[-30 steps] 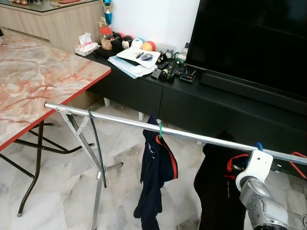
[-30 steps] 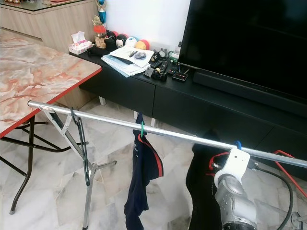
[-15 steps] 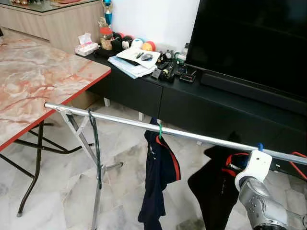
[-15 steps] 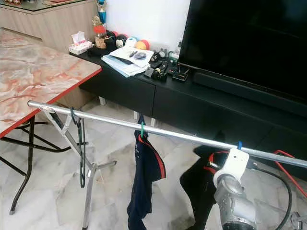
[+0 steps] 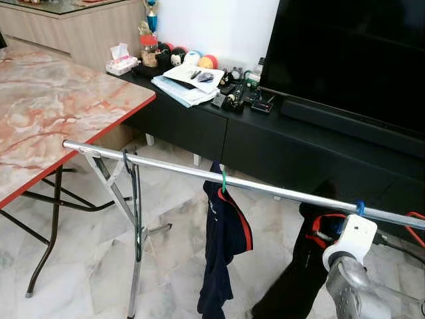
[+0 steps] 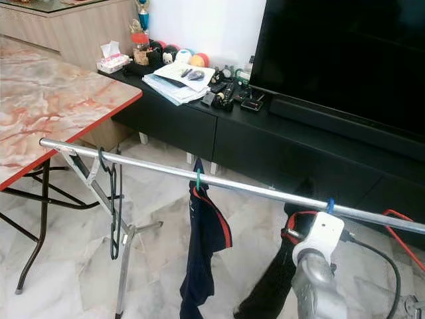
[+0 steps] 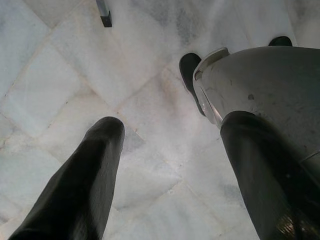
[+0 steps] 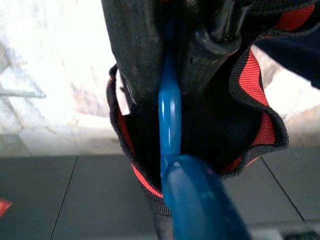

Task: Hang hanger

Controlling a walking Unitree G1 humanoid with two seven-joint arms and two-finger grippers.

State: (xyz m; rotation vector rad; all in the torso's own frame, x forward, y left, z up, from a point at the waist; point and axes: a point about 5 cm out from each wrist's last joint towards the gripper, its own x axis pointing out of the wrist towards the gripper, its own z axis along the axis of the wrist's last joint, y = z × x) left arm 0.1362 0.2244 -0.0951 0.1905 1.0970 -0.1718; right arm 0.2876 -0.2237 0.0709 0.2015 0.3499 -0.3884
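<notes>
1. The right tool is clamped on the blue hanger, whose neck runs lengthwise between its black fingers.
2. The head views show its hook over the steel rail, with the black red-trimmed shirt hanging slantwise.
3. The left tool hangs parted above the marble floor.
4. A navy shirt hangs mid-rail.

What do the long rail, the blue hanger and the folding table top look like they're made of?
Rail: polished metal, judging by its silver shine. Blue hanger: probably plastic, smooth and glossy. Table top: marble-patterned, likely laminate; its thin red edge suggests so.
</notes>
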